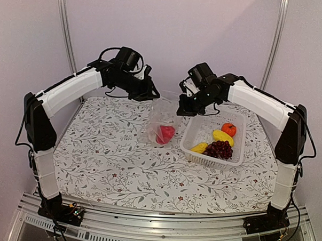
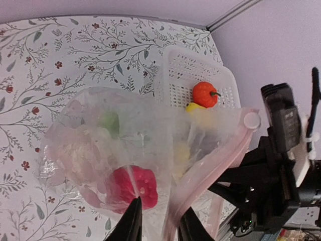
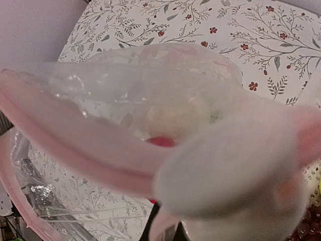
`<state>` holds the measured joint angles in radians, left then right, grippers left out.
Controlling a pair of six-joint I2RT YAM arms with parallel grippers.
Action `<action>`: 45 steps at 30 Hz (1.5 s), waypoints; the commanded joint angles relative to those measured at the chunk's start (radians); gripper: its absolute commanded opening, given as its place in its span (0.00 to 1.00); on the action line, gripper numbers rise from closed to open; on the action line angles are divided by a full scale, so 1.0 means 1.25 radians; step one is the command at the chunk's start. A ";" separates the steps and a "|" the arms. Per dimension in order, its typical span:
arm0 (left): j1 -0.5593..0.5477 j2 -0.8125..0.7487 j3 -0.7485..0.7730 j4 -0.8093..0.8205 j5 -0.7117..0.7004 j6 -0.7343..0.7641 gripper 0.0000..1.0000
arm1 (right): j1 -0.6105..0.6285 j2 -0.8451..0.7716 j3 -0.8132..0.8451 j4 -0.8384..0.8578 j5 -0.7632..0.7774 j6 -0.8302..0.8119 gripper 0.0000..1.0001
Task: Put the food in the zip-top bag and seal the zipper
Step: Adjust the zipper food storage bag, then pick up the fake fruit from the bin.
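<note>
The left arm [image 1: 71,90] and the right arm [image 1: 258,103] wear white covers on their long links, with black joints, black bases and thin black cables. The left gripper [image 2: 160,210] has slim black fingers [image 2: 131,223].

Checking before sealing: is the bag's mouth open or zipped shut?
Open. The zip-top bag's pink zipper strips spread apart between left gripper and right gripper, unsealed.

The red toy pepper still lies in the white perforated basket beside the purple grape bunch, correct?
No. The red toy pepper is inside the clear plastic bag, shown by the top external view; the purple grape bunch does lie in the white perforated basket.
</note>
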<state>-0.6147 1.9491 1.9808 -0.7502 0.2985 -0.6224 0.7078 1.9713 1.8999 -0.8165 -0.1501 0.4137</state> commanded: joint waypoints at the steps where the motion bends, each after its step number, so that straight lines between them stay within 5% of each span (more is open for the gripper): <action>1: -0.031 -0.010 -0.023 -0.071 -0.056 0.091 0.28 | -0.004 -0.013 0.090 -0.030 -0.034 0.027 0.00; 8: -0.081 -0.007 0.031 -0.199 -0.245 0.119 0.24 | -0.015 -0.008 0.136 -0.068 -0.063 0.061 0.00; 11: -0.099 -0.011 0.096 -0.230 -0.401 0.129 0.13 | -0.029 0.001 0.141 -0.086 -0.085 0.068 0.00; 15: -0.111 -0.042 0.124 -0.196 -0.476 0.144 0.02 | -0.035 0.010 0.181 -0.109 -0.098 0.071 0.00; 17: -0.112 -0.050 0.116 -0.172 -0.459 0.148 0.00 | -0.035 0.010 0.204 -0.102 -0.119 0.071 0.06; 22: -0.113 -0.019 0.101 -0.164 -0.358 0.130 0.00 | -0.036 -0.017 0.214 -0.072 -0.166 0.074 0.38; 26: -0.109 -0.004 0.088 -0.157 -0.322 0.111 0.00 | -0.052 -0.039 0.214 -0.100 -0.194 0.068 0.50; 31: -0.102 -0.003 0.084 -0.144 -0.307 0.105 0.00 | -0.073 -0.111 0.169 -0.148 -0.162 0.037 0.56; 45: -0.094 -0.020 0.042 -0.108 -0.261 0.087 0.00 | -0.115 -0.276 -0.237 -0.058 -0.096 0.014 0.57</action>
<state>-0.7418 1.9285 2.0491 -0.9092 -0.0502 -0.5091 0.5720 1.6470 1.6890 -0.9112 -0.2970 0.4385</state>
